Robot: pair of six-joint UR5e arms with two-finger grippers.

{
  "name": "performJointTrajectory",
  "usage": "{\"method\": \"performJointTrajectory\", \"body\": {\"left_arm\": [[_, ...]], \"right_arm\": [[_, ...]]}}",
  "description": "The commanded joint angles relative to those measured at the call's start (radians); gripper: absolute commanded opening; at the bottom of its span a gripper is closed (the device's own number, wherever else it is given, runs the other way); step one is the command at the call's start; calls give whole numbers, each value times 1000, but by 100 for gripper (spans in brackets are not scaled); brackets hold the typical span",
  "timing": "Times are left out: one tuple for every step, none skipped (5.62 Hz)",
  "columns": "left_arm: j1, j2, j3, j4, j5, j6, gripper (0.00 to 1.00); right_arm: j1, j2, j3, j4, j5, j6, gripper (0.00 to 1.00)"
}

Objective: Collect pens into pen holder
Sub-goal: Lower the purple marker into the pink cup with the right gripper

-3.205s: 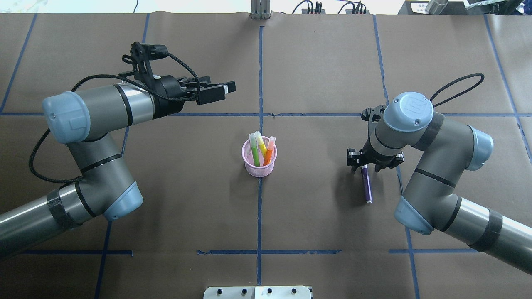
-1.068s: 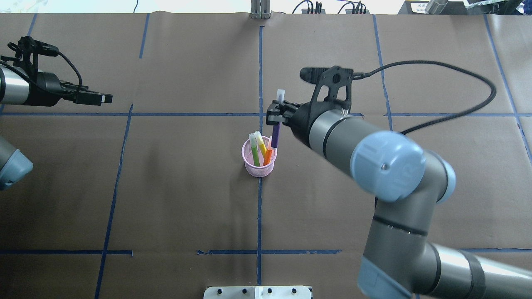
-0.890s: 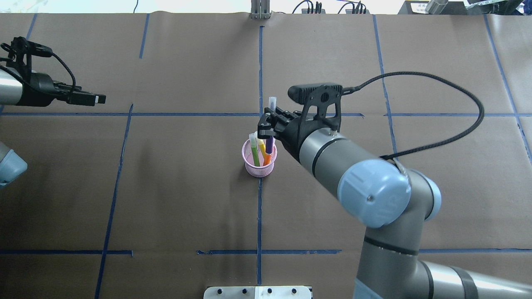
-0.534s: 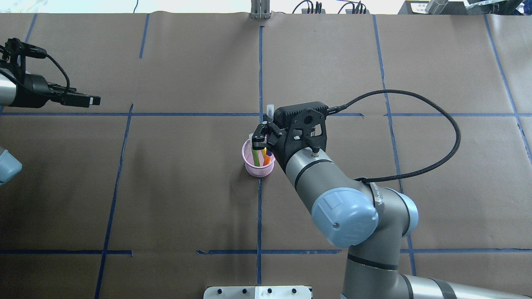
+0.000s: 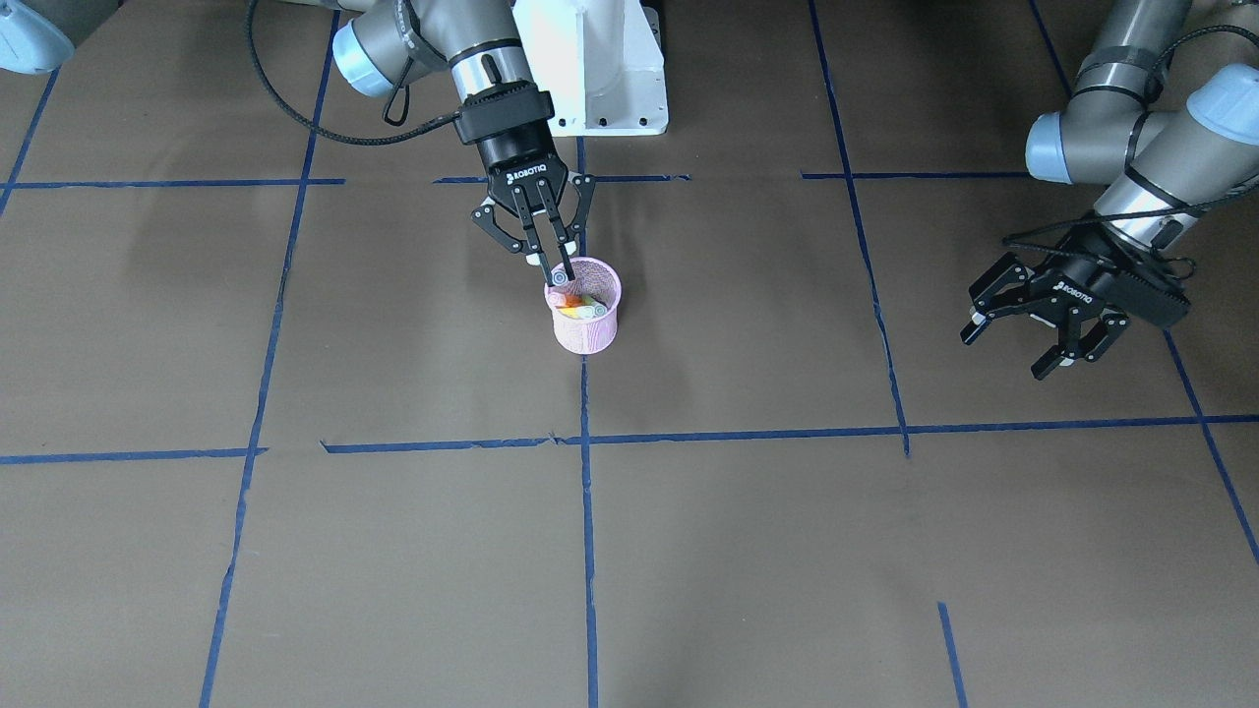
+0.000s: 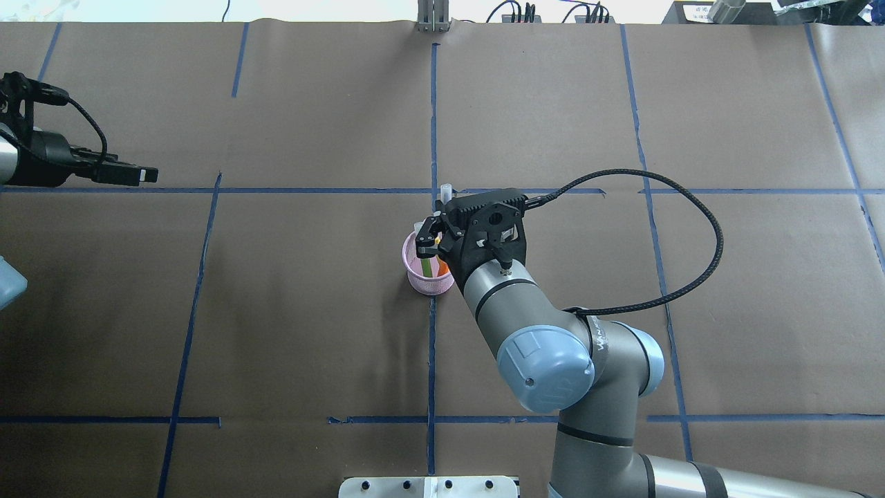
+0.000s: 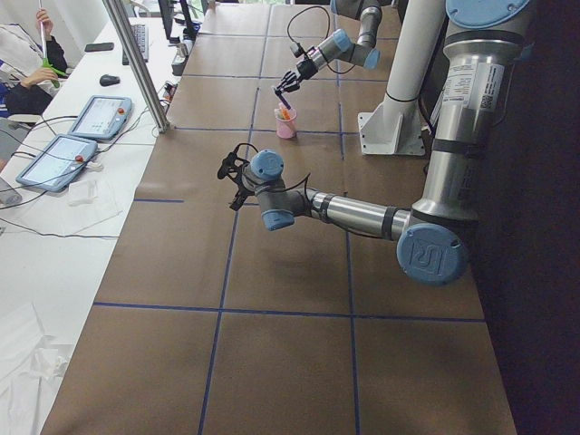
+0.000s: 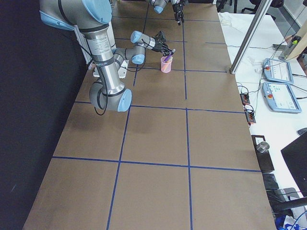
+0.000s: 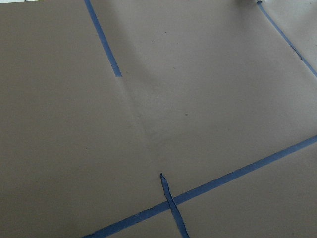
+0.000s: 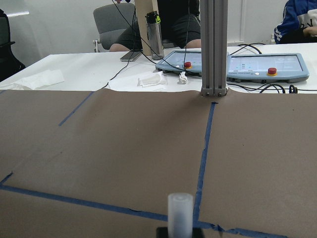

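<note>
Though short, round wire-mesh pen holder

White capitals spell ROBOTIQ on the body of the right arm's black two-finger gripper, above the middle of the brown-paper-covered table. The same word stands on the left arm's matching gripper near the table's left end (there it runs slantwise). The left arm's round blue joint cap bears a UR mark.

Flat table, brown paper cover, blue tape grid; pink pen holder upright near centre.
</note>
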Motion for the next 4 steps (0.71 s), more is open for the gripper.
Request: {"method": "performJointTrajectory", "body": {"left_arm": [[0,1,0,-1,0,0,100],[1,1,0,-1,-1,0,100],[1,1,0,-1,-1,0,100],[1,1,0,-1,-1,0,100]], "right_arm": [[-19,0,-28,30,-2,-2,0],[-29,3,-27,30,-4,1,13],[-42,14,-27,30,-34,6,99],[-42,19,-10,31,-31,2,100]]}}
